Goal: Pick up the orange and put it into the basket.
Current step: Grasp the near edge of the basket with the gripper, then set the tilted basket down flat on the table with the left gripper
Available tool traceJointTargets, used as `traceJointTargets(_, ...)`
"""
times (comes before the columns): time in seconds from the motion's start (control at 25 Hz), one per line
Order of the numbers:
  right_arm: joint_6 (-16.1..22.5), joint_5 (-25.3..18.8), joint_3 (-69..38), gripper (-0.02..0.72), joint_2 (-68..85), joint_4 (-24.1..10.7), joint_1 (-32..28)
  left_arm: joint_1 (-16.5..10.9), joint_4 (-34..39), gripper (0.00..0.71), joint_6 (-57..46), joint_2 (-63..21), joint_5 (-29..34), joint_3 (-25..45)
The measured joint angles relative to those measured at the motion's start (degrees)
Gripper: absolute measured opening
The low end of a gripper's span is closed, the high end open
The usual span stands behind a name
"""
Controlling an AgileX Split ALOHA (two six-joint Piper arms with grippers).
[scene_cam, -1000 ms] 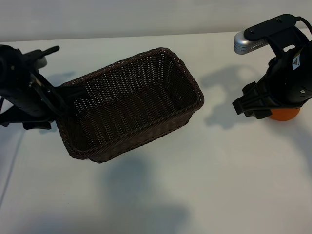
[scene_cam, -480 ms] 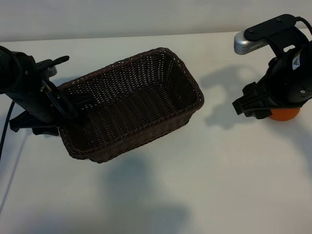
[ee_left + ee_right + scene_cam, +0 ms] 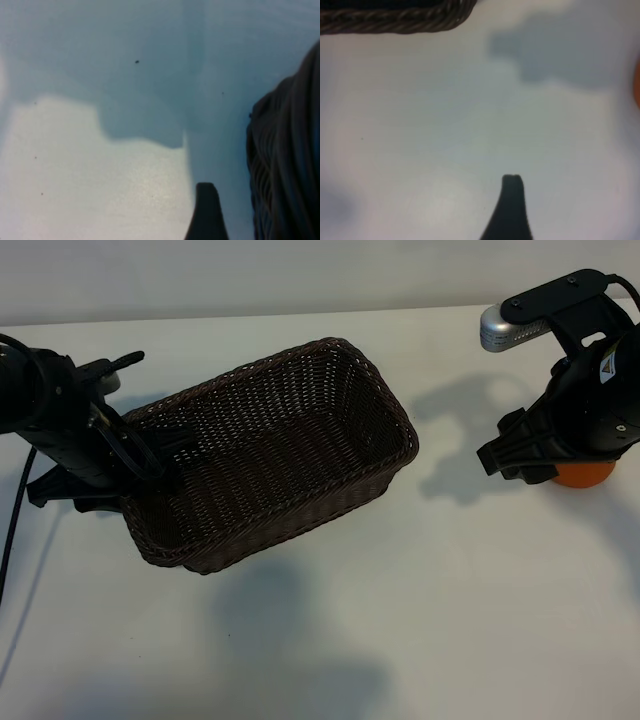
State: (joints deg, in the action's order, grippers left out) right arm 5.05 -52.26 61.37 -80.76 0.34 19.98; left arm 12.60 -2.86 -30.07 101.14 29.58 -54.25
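Exterior view: orange (image 3: 585, 474) sits on the white counter (image 3: 420, 600) at far right, mostly hidden under the right gripper (image 3: 530, 468); only its lower edge shows. Right jaws spread wide, nothing gripped; the fruit is beneath and just to one side of them, not clearly between them. In the right wrist view only a sliver of orange shows at the frame edge, off to the side of the one visible fingertip (image 3: 512, 182).

Left gripper (image 3: 150, 455) is down at the near end of the basket (image 3: 300, 455), jaws spread too. One finger seems to be inside the rim, the other outside. Contact w/ the wicker: can't tell.

Handling, judged: fruit is small, round, light, firm w/ a dimpled skin, so fair friction but it'll roll if nudged off-centre. Best hold is across its widest part, jaws straddling both sides evenly, moderate squeeze so the peel isn't bruised. Jaws prob need to shift sideways over it first.

Basket is stiff woven wicker, empty, well apart from the orange.

Surface: smooth matte white counter, flat, strong arm shadows, plain pale wall (image 3: 250, 275) behind. Nothing else on it.
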Motion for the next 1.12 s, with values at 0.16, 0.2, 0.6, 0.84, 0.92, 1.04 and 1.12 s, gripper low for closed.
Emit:
traceJointTargets(0.16, 0.0, 0.0, 0.0, 0.595, 0.0, 0.0, 0.0, 0.0, -0.5, 0.535, 0.8, 0.8, 0.1, 0.0)
traceJointTargets(0.2, 0.0, 0.0, 0.0, 0.595, 0.0, 0.0, 0.0, 0.0, -0.9, 0.534, 1.3, 0.9, 0.1, 0.0)
traceJointTargets(0.6, 0.0, -0.1, 0.0, 0.595, 0.0, -0.3, 0.0, 0.0, -6.0, 0.442, 5.3, 2.7, 0.6, 0.0)
traceJointTargets(0.84, 0.0, -0.2, 0.0, 0.595, 0.0, 0.0, 0.0, 0.0, -9.2, 0.335, 9.2, 2.7, -0.4, -0.1)
traceJointTargets(0.92, 0.0, -0.2, 0.0, 0.595, 0.0, 0.0, 0.0, 0.0, -9.2, 0.335, 9.9, 2.7, -0.4, -0.1)
traceJointTargets(1.04, 0.0, -0.2, 0.0, 0.595, 0.0, 0.0, 0.0, 0.0, -9.4, 0.335, 11.1, 2.5, -0.4, -0.1)
traceJointTargets(1.12, 0.0, -0.2, 0.0, 0.595, 0.0, -0.3, 0.0, 0.0, -9.4, 0.335, 11.7, 1.5, -0.2, 0.0)
